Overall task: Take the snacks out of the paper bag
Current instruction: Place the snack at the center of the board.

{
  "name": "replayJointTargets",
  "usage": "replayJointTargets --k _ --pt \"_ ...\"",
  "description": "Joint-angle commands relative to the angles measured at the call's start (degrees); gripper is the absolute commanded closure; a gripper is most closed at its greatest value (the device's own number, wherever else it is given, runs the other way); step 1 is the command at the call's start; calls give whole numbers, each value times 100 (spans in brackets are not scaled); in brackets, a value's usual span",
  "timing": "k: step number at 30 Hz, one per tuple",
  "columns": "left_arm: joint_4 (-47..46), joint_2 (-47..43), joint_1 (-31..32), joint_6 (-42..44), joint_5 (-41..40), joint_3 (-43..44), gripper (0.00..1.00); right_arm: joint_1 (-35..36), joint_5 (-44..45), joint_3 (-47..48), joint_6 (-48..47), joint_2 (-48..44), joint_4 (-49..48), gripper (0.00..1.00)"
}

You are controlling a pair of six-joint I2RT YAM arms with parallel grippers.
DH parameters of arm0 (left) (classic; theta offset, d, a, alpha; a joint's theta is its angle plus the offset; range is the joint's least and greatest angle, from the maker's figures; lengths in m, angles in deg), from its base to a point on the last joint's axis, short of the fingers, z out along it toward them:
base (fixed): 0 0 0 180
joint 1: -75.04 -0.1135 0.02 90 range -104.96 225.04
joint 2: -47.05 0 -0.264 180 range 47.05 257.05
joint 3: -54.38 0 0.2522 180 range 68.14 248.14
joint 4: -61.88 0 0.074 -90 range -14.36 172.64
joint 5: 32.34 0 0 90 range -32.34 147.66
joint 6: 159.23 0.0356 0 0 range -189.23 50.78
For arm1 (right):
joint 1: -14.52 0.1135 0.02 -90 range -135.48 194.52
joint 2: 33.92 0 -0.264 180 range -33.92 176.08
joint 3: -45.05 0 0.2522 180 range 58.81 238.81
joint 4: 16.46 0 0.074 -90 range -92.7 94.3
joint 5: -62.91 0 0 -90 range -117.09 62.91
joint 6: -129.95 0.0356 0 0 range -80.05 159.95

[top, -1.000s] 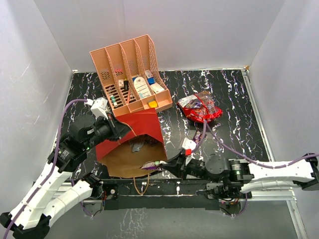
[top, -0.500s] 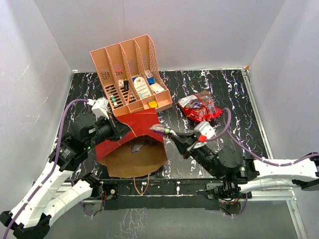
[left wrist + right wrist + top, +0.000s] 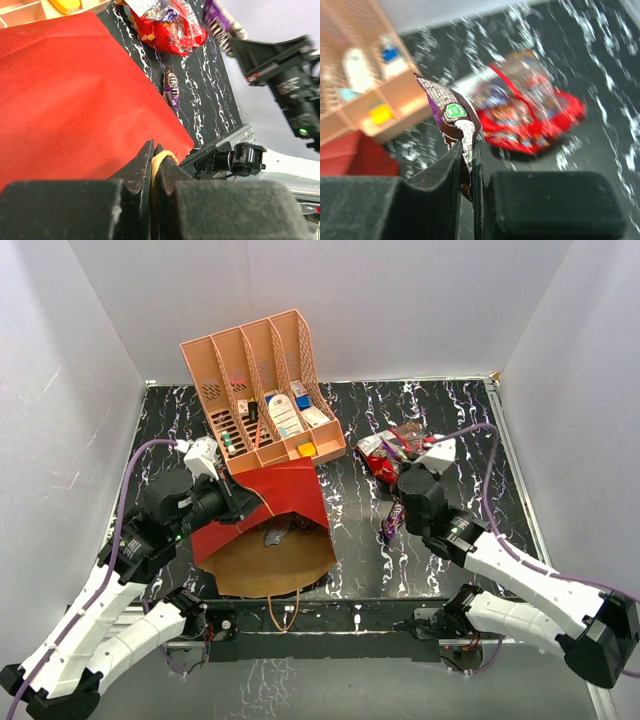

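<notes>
Purple candy pack [image 3: 451,112] is pinched upright in the closed right gripper [image 3: 470,150], the shiny red bag [image 3: 530,115] lying just beyond to its right in the wrist view; the paper bag [image 3: 285,490], centre-left of the top view, is clamped by its cord handle [image 3: 161,157] in the left gripper [image 3: 154,150].

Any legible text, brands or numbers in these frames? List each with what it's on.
Only one reads clearly.
Purple packet, held: green round badge, print blurred.
Red bag: print too blurred.
Dark brown pack: M&M's logo.
Pink organizer boxes: labels too small.
</notes>
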Motion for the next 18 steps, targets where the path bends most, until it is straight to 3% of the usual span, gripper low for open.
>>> replayJointTargets --k 1,5,10,18 --pt "48 -127 -19 30 21 13 100 -948 -537 -717 2303 -502 1389 93" --pt "70 -115 -22 70 22 21 100 -1525 -753 -1340 3443 -1089 2047 93" --pt "-6 -102 -22 45 68 -4 100 -1640 -385 -1861 4093 -1749 2384 93" --pt "59 -106 -19 18 89 59 100 -1670 -709 -2284 5162 -1516 2341 93"
